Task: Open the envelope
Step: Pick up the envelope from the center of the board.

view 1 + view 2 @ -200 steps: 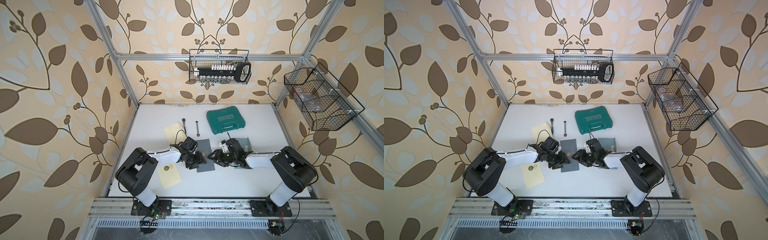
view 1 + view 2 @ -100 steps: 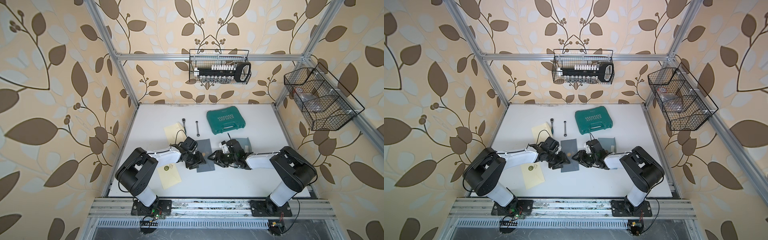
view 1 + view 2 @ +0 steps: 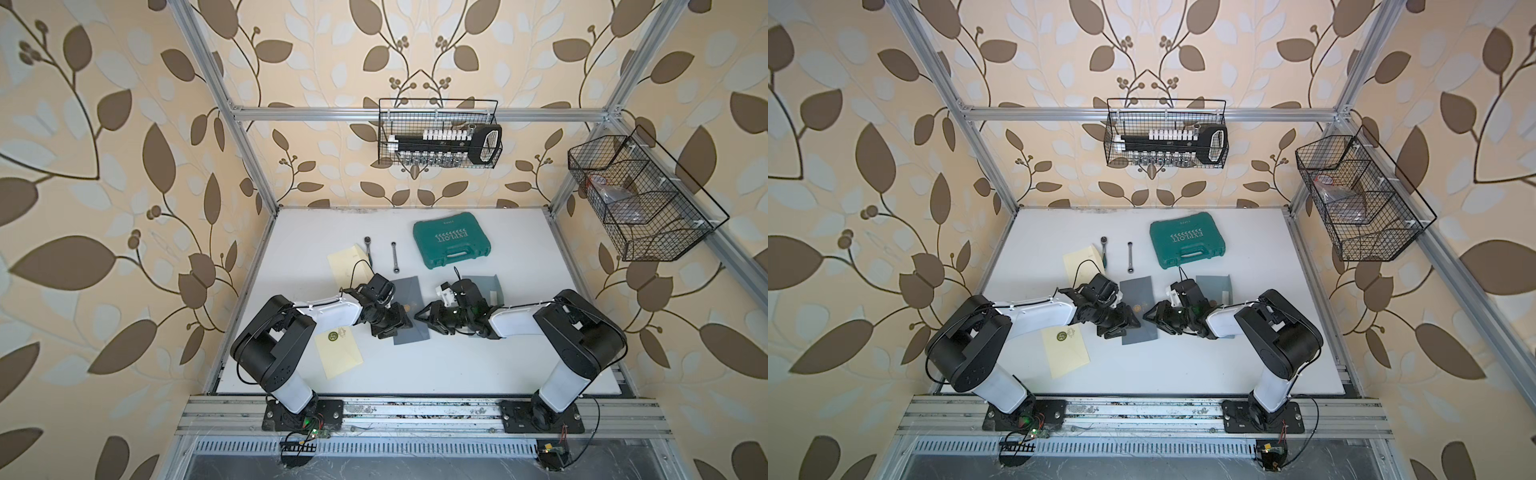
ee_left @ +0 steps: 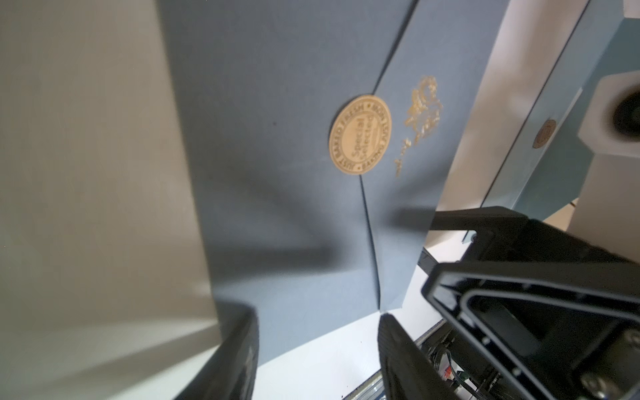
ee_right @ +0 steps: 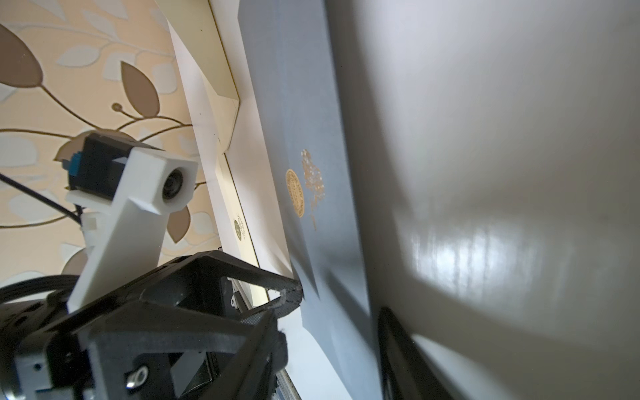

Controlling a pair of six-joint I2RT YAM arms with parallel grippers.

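Between the fingers of the left gripper [image 4: 317, 353], at the bottom of the left wrist view, we are seeing open space. The jaws are standing apart, one tip touching the edge of the grey envelope [image 4: 277, 156], and clamping nothing. At right in that view the right gripper [image 4: 428, 256] is facing it, jaws likewise parted at the opposite edge. We cannot tell whether paper is sitting between them.

The envelope is lying flat at centre frame in both top views, its flap [image 4: 436, 52] stuck down by a round gold seal [image 4: 360, 133].

We are judging it thin, light and floppy, prone to sliding on the smooth white table [image 3: 415, 374] and to tearing at the seal. Best hold, we are thinking: the flap's free edge just beside the seal, with the body pinned.

Both arms are lying low, forearms reaching inward, wrists bent, grippers nose to nose.
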